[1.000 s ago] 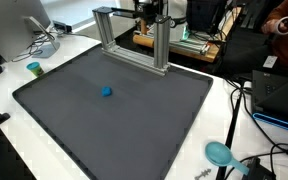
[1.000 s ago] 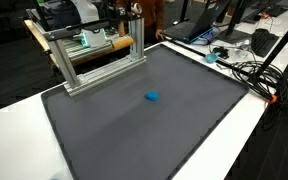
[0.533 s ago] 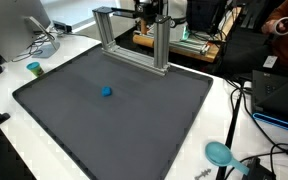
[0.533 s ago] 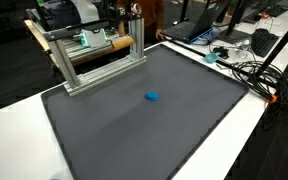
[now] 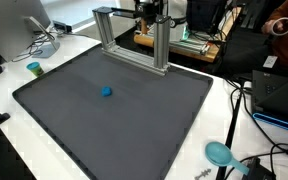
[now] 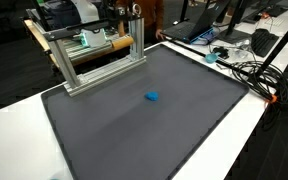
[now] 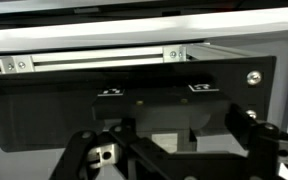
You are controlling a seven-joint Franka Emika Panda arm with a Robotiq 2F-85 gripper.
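Observation:
A small blue block (image 5: 106,91) (image 6: 153,97) lies alone near the middle of a dark grey mat (image 5: 144,120) (image 6: 134,130). At the mat's far edge stands an aluminium frame (image 5: 134,45) (image 6: 94,60). My gripper (image 5: 149,10) (image 6: 134,12) is right at the top of that frame, far from the block. In the wrist view the gripper (image 7: 174,140) has its dark fingers (image 7: 254,130) set wide apart with a black part on the frame between them. It looks down on the frame's rail (image 7: 94,60) and the mat. The block is out of the wrist view.
A small teal cup (image 5: 33,69) stands on the white table left of the mat, near a monitor base (image 5: 44,45). A teal round object (image 5: 219,153) and cables (image 6: 249,72) lie beside the mat. Electronics crowd the area behind the frame.

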